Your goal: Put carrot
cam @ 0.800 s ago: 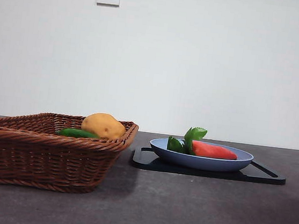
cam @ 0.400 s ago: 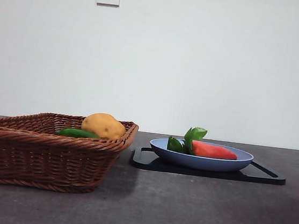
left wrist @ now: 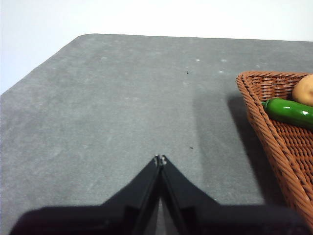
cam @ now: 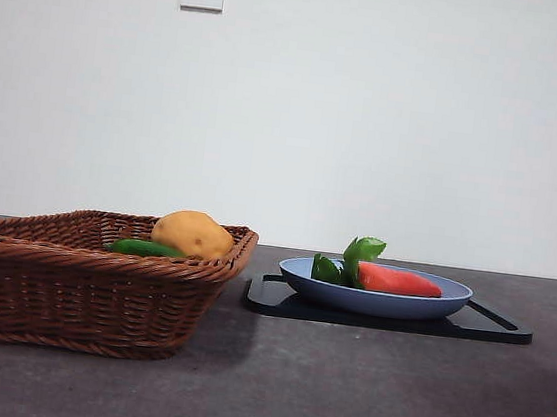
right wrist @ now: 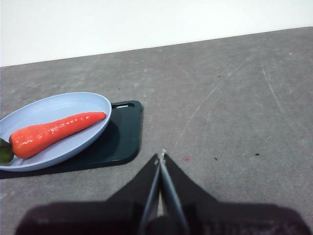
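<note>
A dark grey, matte tabletop [cam: 357, 399] with faint scratches and pale specks carries two things directly. A brown woven wicker basket [cam: 88, 293] with sloping sides sits on it; in the left wrist view its corner [left wrist: 274, 127] lies off to one side of the closed black fingertips, apart from them. A flat black rectangular tray with cut-out handles [cam: 486, 328] lies beside the basket, not touching it; in the right wrist view its handled end [right wrist: 124, 134] lies just ahead of and beside the fingertips.
</note>
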